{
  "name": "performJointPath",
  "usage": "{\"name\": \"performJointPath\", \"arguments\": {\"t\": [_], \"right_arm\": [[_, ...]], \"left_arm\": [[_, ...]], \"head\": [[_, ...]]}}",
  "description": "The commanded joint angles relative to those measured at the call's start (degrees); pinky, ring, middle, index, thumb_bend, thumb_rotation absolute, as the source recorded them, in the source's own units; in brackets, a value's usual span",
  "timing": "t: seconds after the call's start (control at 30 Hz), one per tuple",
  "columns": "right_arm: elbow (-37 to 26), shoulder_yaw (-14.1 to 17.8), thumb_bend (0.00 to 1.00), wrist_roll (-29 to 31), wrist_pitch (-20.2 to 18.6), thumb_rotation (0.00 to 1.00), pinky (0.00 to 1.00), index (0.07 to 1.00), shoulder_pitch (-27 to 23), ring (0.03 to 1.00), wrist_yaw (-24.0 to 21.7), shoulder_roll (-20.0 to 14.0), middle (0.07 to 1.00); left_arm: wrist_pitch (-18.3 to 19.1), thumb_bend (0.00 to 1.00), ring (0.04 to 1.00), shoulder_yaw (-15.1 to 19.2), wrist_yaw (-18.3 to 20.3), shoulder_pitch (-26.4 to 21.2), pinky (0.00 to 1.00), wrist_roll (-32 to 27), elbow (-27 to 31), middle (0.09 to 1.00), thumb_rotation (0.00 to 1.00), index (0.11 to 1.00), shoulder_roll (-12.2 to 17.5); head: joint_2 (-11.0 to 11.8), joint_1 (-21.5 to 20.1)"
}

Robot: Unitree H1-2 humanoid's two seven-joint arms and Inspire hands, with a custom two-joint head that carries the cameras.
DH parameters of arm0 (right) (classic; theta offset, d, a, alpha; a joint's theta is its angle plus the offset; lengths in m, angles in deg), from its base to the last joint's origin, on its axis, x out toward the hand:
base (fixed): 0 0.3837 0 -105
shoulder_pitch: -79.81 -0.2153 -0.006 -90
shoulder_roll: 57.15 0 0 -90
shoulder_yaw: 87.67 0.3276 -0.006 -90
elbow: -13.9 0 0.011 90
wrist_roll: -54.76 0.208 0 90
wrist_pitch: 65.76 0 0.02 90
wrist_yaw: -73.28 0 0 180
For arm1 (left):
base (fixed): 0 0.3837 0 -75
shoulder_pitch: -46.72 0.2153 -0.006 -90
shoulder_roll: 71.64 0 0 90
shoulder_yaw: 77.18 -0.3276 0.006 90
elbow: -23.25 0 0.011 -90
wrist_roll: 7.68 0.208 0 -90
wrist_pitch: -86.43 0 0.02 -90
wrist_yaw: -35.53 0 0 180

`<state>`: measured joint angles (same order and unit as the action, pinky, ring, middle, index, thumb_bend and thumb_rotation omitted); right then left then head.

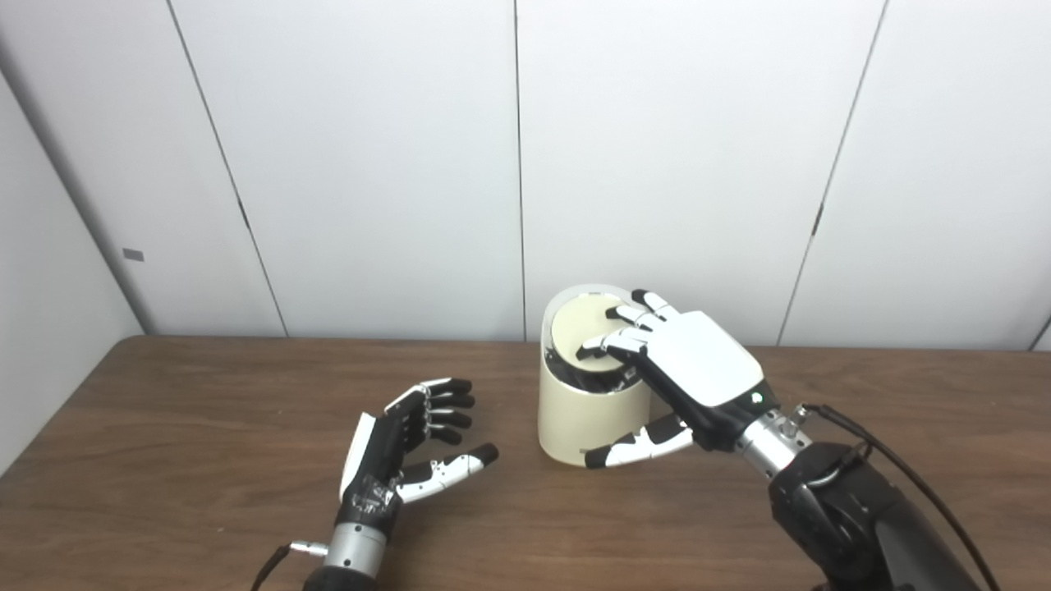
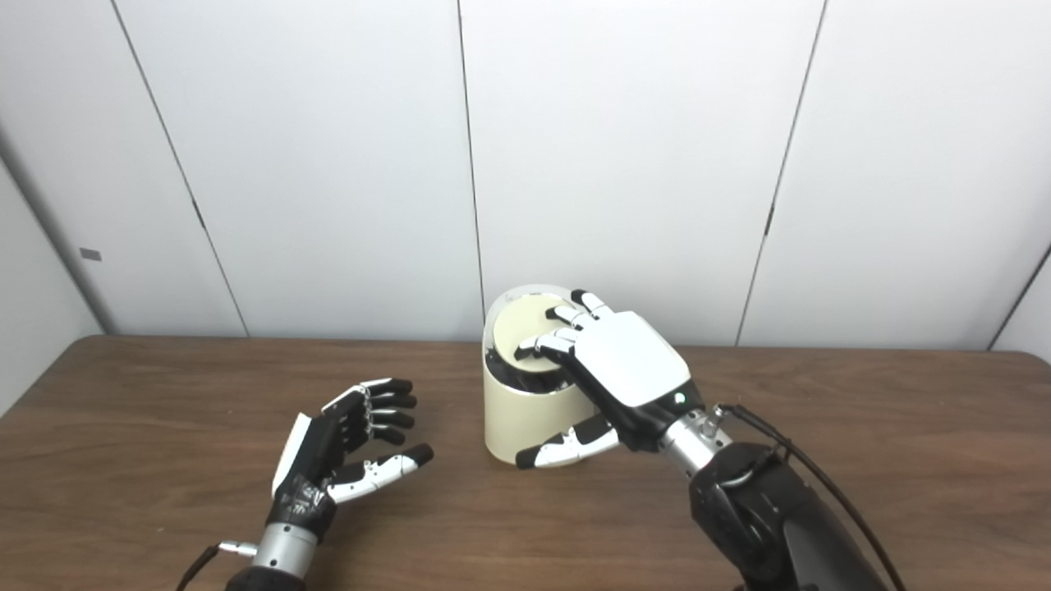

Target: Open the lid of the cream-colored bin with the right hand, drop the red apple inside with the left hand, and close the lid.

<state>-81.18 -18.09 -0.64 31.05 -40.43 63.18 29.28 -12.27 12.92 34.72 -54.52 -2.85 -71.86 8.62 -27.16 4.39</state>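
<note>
Right hand point(image 1: 698, 369) is parked on top of the cream-colored bin point(image 1: 587, 410), which sits on the wooden table point(image 1: 205, 427) a bit right of center and close to the back wall; the fingers point(image 1: 612, 345) are spread flat and lie across the lid point(image 1: 579, 324), pressing on it, and the lid looks tipped, its near edge sunk into the dark opening while the far edge stands up against the rim; the thumb point(image 1: 636, 447) hangs down in front of the bin wall near the base, so the hand sort of brackets the bin from above and from the front rather than closing around anything. Left hand point(image 1: 406, 443) is just left of the bin, apart from it, hovering low over the table palm facing right, fingers loosely curled and thumb sticking out toward the bin, holding nothing. Can't spot the red apple anywhere on the table in either view; the bin's inside is dark and mostly covered by the lid and fingers, so no telling what's in there.
</note>
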Motion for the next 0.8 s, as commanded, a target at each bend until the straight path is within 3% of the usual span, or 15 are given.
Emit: {"name": "performJointPath", "arguments": {"t": [0.0,0.3,0.5,0.77], "right_arm": [[-1.09,-0.32,0.70,-0.43,-1.14,0.64,0.98,0.751,-1.92,0.914,-3.20,-0.50,0.730],[-2.36,-0.87,0.71,-0.86,-3.38,0.69,0.98,0.767,-2.92,0.929,-10.15,-1.03,0.745],[-2.55,-1.03,0.72,-1.09,-3.33,0.75,0.95,0.757,-3.08,0.916,-11.43,-1.20,0.736],[-2.74,-0.26,0.72,0.27,-2.49,0.72,0.96,0.736,-2.61,0.904,-8.85,-0.72,0.721]], "left_arm": [[-0.59,0.78,0.633,0.22,0.11,-1.24,0.57,-0.23,2.49,0.691,0.14,0.721,0.18],[0.51,0.79,0.632,0.30,0.09,-0.95,0.57,0.31,3.63,0.688,0.15,0.722,0.27],[1.33,0.79,0.626,0.39,0.09,-0.75,0.56,0.38,4.48,0.686,0.14,0.720,0.17],[1.21,0.79,0.625,0.33,0.10,-0.76,0.56,0.74,4.32,0.687,0.15,0.725,0.44]], "head": [[-0.15,0.11],[-0.92,0.26],[-1.20,0.48],[-1.13,0.23]]}}
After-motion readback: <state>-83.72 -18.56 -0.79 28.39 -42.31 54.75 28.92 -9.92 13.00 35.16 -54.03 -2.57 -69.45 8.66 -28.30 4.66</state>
